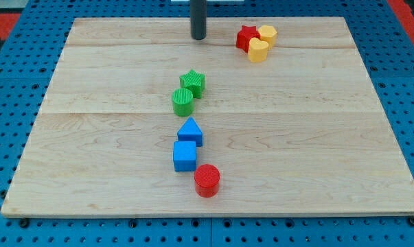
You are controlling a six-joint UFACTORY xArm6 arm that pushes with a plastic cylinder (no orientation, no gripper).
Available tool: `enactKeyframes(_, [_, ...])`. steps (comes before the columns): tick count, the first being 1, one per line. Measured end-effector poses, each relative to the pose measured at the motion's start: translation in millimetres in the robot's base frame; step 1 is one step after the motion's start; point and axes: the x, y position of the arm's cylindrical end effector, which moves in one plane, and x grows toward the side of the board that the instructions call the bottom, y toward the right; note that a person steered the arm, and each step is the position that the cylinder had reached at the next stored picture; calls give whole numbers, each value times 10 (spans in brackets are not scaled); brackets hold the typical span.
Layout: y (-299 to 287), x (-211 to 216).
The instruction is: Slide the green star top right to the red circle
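The green star (193, 82) sits near the board's middle, touching a green circle (182, 101) just below-left of it. The red circle (207, 180) lies near the view's bottom, below the middle. My tip (198, 38) is at the view's top, well above the green star and apart from every block.
A blue triangle (190, 131) and a blue cube (185, 156) stand in a column between the green circle and the red circle. A red star (246, 36), a yellow hexagon (267, 33) and a yellow heart (258, 50) cluster at the top right. The wooden board (330, 137) has blue pegboard around it.
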Motion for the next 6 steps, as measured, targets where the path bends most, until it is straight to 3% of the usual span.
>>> enactKeyframes(1, [298, 992])
enactKeyframes(2, [998, 1738])
enactKeyframes(3, [1010, 1960])
enactKeyframes(5, [1008, 1922])
enactKeyframes(6, [1018, 2708])
